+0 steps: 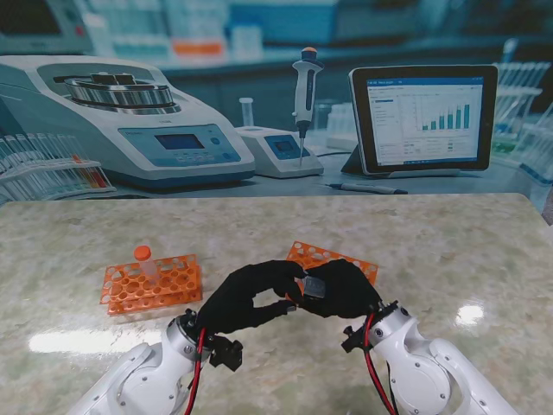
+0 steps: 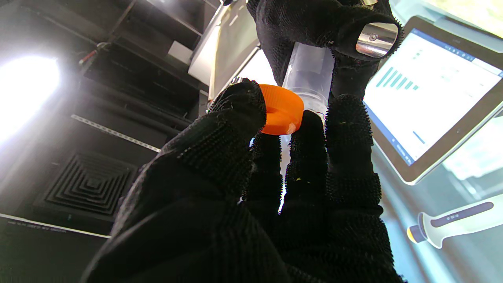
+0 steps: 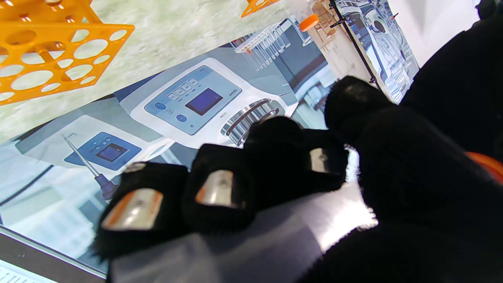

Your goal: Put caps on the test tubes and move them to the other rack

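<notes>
Left hand (image 2: pixel 243 188), black-gloved: thumb and fingers (image 2: pixel 346 129) pinched on the round orange plastic screw cap (image 2: pixel 281 112), which sits at the mouth of the clear plastic test tube (image 2: pixel 310 76). Right hand (image 1: pixel 346 290): all fingers (image 3: pixel 220 188) curled tight around that tube's body. Both hands meet above the marble-pattern table (image 1: pixel 432 242), in front of the right one of two orange perforated tube racks (image 1: pixel 151 285); the left rack carries one capped tube (image 1: pixel 143 257).

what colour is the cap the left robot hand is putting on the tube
Orange. The cap shows best in the left wrist view, pinched by the left robot hand against the clear tube.
</notes>
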